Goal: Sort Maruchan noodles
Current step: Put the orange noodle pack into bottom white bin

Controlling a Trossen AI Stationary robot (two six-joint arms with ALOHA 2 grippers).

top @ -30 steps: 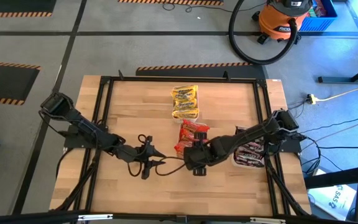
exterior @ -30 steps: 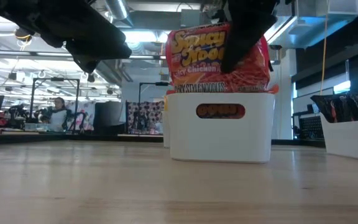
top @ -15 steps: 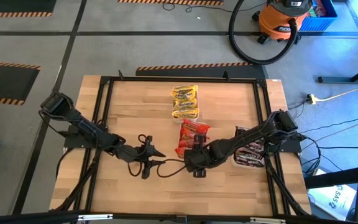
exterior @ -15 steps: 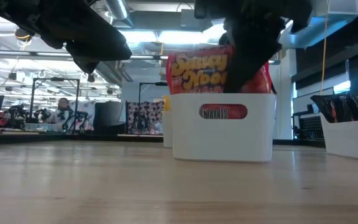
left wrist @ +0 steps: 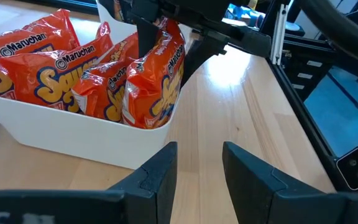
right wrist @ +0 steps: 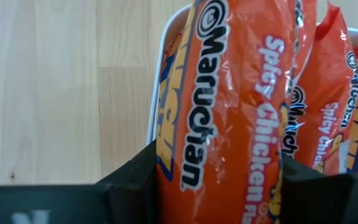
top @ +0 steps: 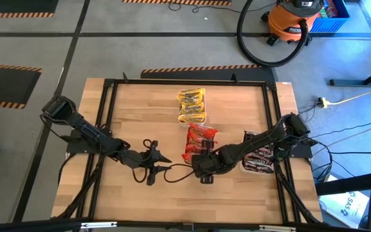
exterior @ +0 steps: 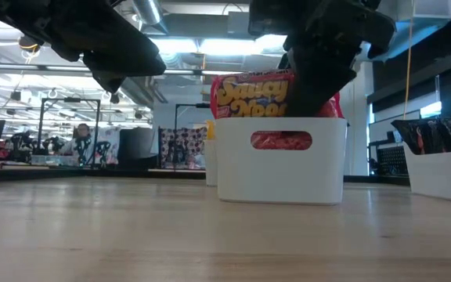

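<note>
The right claw (right wrist: 222, 186) pinches a red noodle packet (right wrist: 229, 106) seemingly on edge, long axis across the white tray (left wrist: 73, 134).

Right gripper (top: 203, 165) at near end of red noodle packets (top: 200, 142); yellow packets (top: 192, 105) beyond, dark packets (top: 258, 160) at right, left gripper (top: 161, 164) beside.

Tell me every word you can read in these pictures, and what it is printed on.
"Maruchan" and "Spicy Chicken": on the red packet held in the right tool.
"Maruchan": on red packets in the white tray.
"RIDGID": on the orange vacuum, just legible.
Yellow packets and dark packets: print too small to read.
</note>
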